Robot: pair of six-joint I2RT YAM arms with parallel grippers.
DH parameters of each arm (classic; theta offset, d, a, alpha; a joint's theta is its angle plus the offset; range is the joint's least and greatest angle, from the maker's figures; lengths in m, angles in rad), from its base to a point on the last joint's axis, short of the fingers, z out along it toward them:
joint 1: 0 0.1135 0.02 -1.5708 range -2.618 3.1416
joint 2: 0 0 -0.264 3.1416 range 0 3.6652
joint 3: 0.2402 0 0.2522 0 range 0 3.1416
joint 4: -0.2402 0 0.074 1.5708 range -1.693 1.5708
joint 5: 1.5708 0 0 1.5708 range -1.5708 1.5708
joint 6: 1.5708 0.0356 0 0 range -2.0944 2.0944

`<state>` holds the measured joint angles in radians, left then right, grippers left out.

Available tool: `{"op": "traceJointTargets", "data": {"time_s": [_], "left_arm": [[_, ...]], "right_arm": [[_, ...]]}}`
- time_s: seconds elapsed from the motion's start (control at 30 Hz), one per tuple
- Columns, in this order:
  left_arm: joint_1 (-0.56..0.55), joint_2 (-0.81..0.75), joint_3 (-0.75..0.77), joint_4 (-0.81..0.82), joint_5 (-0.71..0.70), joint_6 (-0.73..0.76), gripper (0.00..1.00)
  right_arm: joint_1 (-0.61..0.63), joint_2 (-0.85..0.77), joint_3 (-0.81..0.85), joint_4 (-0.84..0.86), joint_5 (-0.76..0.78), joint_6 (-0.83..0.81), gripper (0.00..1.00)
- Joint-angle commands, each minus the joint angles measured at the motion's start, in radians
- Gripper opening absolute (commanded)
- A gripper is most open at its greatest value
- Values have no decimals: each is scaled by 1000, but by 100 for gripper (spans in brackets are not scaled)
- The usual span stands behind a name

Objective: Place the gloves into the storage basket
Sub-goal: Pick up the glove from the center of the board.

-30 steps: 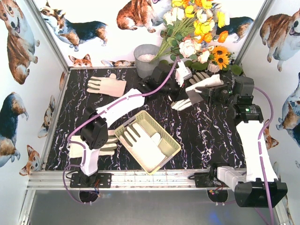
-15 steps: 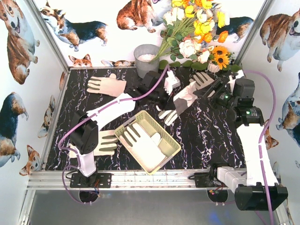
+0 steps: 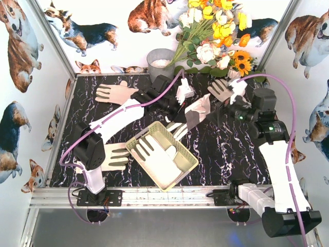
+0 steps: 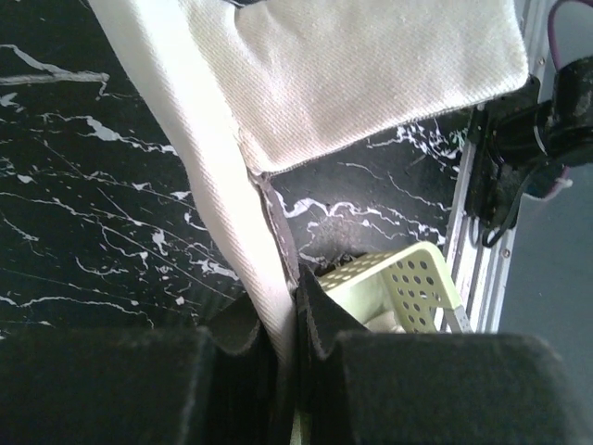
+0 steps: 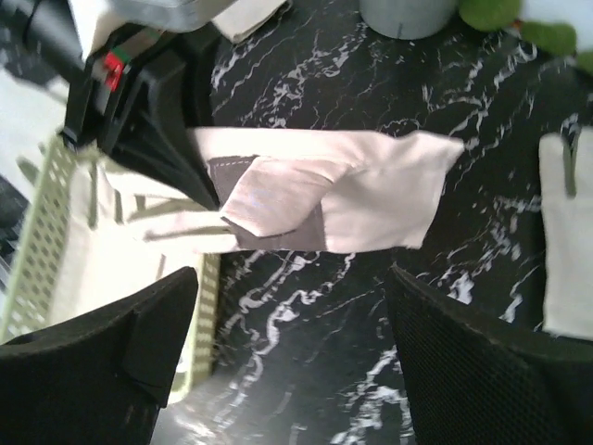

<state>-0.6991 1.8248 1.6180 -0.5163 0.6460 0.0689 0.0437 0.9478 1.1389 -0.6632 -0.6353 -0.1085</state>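
Note:
My left gripper [image 3: 178,117] [image 4: 295,311] is shut on the edge of a cream-white glove [image 3: 194,114] [image 4: 371,74] [image 5: 334,195], which hangs above the table, its fingers over the far corner of the pale yellow-green storage basket [image 3: 187,163] [image 4: 412,278] [image 5: 51,213]. One glove [image 3: 159,154] lies inside the basket. My right gripper [image 3: 222,109] [image 5: 292,348] stands open just right of the held glove, with nothing between its fingers. Other gloves lie at the back left [image 3: 115,93], the near left [image 3: 117,157] and the back right [image 3: 221,88] [image 5: 565,241].
A grey metal bucket [image 3: 160,64] [image 5: 408,11] stands at the back wall beside a bunch of artificial flowers [image 3: 216,36]. The left arm reaches diagonally across the table over the near-left glove. Printed walls close in the table on three sides.
My right gripper has opened, let go of the glove and drawn back a little. The left gripper has carried the glove down towards the basket's far corner.

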Motion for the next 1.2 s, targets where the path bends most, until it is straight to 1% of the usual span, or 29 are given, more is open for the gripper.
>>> {"op": "traceJointTargets", "data": {"time_s": [0.0,0.1,0.17,0.27,0.33,0.53,0.77,0.97,1.03,1.07,1.1,1.17], "left_arm": [[0,-20,63,-110,63,86,0],[-1,-14,86,-166,84,109,0],[-4,-10,99,-203,102,118,0],[-13,-1,118,-266,89,150,0],[-21,5,133,-303,81,167,0],[-47,-17,119,-322,87,166,0],[-79,-51,92,-362,84,171,0],[-83,-70,76,-365,91,161,0],[-83,-74,77,-367,93,162,0],[-83,-76,79,-367,89,162,0],[-83,-76,81,-367,83,164,0],[-83,-71,88,-367,66,166,0]], "right_arm": [[64,10,50,-59,-19,-425,84],[140,22,47,-129,70,-582,84],[179,26,28,-112,100,-625,84],[216,31,-3,-53,121,-646,84],[226,50,4,-45,116,-652,85],[269,96,-2,-20,51,-645,85],[331,118,-5,-67,-7,-660,85],[351,95,-78,-91,-12,-666,82],[356,90,-86,-95,-16,-657,80],[357,89,-85,-99,-18,-651,76],[358,89,-83,-105,-19,-647,72],[358,86,-72,-119,-17,-635,60]]}}
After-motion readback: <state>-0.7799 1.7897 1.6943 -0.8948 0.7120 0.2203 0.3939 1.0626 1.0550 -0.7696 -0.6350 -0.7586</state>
